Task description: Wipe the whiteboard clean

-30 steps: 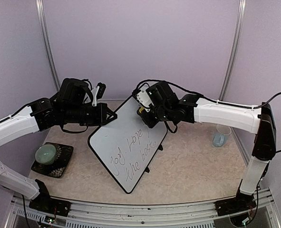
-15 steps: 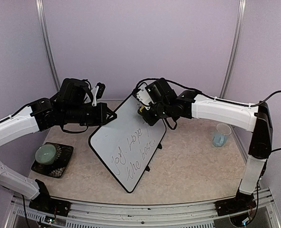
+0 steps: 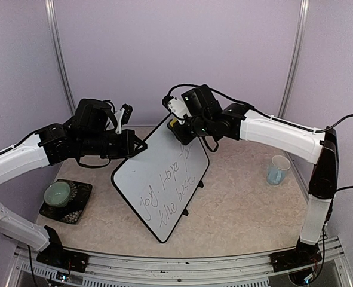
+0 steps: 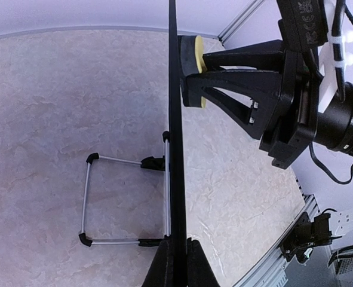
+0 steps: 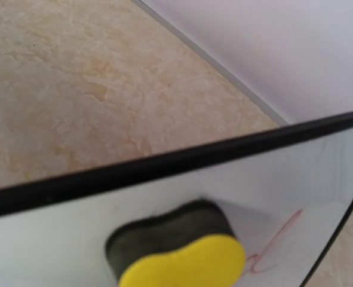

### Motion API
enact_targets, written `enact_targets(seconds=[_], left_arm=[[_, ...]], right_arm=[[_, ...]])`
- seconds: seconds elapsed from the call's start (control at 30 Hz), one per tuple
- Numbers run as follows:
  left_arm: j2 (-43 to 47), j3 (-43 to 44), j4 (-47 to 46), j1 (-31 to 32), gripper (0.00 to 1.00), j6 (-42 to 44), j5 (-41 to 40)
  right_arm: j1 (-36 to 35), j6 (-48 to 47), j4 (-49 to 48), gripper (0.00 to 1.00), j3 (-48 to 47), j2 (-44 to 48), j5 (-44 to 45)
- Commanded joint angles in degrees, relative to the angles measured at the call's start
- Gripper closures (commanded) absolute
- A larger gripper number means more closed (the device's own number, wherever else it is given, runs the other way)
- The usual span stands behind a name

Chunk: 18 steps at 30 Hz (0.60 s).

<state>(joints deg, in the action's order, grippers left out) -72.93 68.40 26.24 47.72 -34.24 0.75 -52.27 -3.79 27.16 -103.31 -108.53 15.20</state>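
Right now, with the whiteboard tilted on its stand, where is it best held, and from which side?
Pinch the thin black frame on the upper left edge of the whiteboard, coming edge-on from the left, as the left gripper does. The panel is flat and thin, so it slips between the jaws, and the writing face is left free.

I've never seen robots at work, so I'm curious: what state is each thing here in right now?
whiteboard: propped up at a tilt, gripped at one edge, handwriting on its lower half.
yellow eraser: held against the board's face near its top edge.
left claw: shut on the whiteboard's edge.
right claw: shut on the yellow eraser.
cup: upright, apart from the board.
green bowl: upright on a dark mat.
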Motion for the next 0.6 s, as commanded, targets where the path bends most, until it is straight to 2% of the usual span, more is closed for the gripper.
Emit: enact_targets(seconds=[0.0,0.27,0.57], left_arm=[[1.1,-0.5,-3.3,1.4,1.0,1.6,4.4],[1.4,-0.6,-3.3,1.4,1.0,1.6,4.6],[1.8,-1.0,-3.6,1.6,1.0,1.2,4.5]], right_arm=[[0.8,0.4,-1.6,1.0,4.6,-0.6,-1.4],[1.9,2.4,-4.5,1.0,14.6,2.3,-2.9],[2.1,2.1,-3.7,1.0,11.6,2.2,-3.2]])
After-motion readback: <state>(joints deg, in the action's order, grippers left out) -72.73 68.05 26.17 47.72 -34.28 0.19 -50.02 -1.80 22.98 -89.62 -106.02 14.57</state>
